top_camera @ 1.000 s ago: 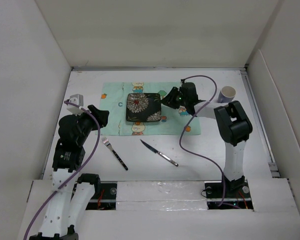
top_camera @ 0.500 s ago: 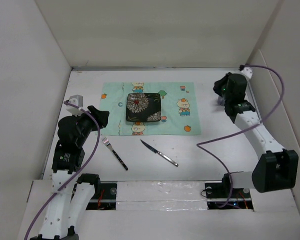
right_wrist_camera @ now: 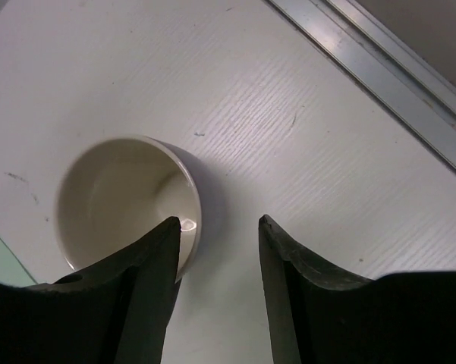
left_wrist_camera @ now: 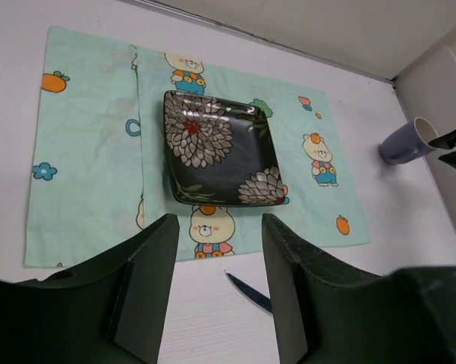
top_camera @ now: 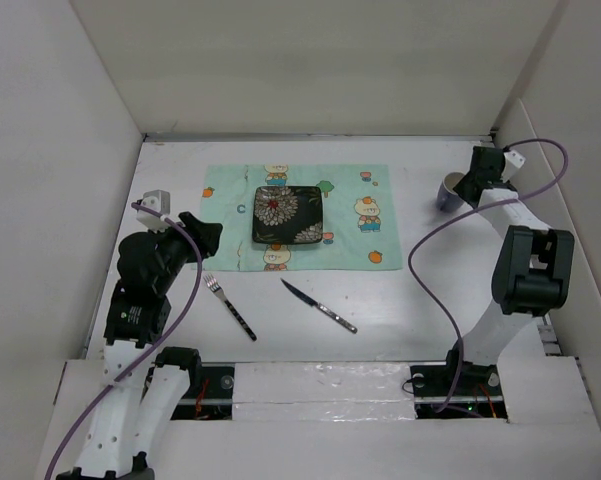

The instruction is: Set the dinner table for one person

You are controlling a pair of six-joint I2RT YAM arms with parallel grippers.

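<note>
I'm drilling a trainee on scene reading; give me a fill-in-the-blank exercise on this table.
The black plate lies on the ____. In the top view the fork lies ____ of the knife. The right gripper hangs open over the ____.
Missing words: placemat; left; cup.

At the far right corner the cup crowds my right gripper toward the side wall; nearer me, the dinner table lies bare along its right edge.

Dinner table: placemat, fork, knife, cup
</note>
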